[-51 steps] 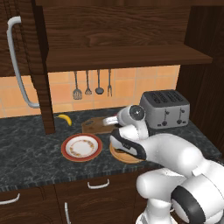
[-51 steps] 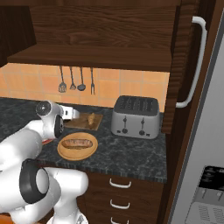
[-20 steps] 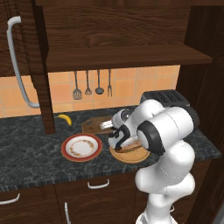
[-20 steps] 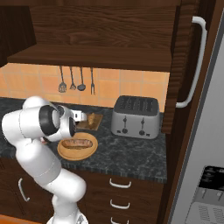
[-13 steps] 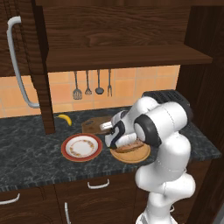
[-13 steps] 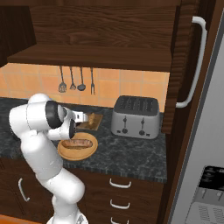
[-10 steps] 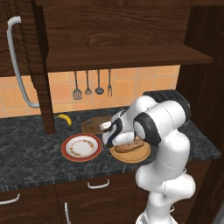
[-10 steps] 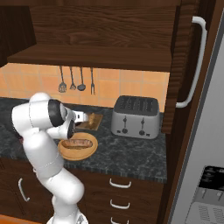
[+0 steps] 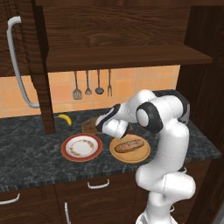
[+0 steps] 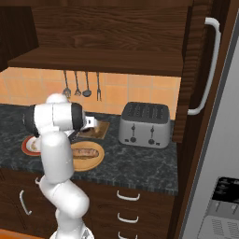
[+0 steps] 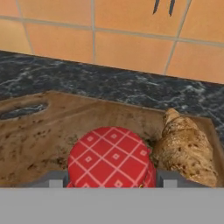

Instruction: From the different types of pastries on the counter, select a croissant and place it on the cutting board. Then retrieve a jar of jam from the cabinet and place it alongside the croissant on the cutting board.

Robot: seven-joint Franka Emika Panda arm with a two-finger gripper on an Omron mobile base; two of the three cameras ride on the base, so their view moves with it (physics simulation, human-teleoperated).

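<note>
Bottom centre of my hand view, the jar of jam (image 11: 110, 158) sits between my fingertips over the cutting board (image 11: 39, 135), but whether my gripper (image 11: 109, 181) actually pinches it I can't tell, they're mostly cut off. The croissant (image 11: 186, 146) lies right of it, nearly touching. I reckon if I let go crooked, the jar bumps the pastry or tips over.
</note>
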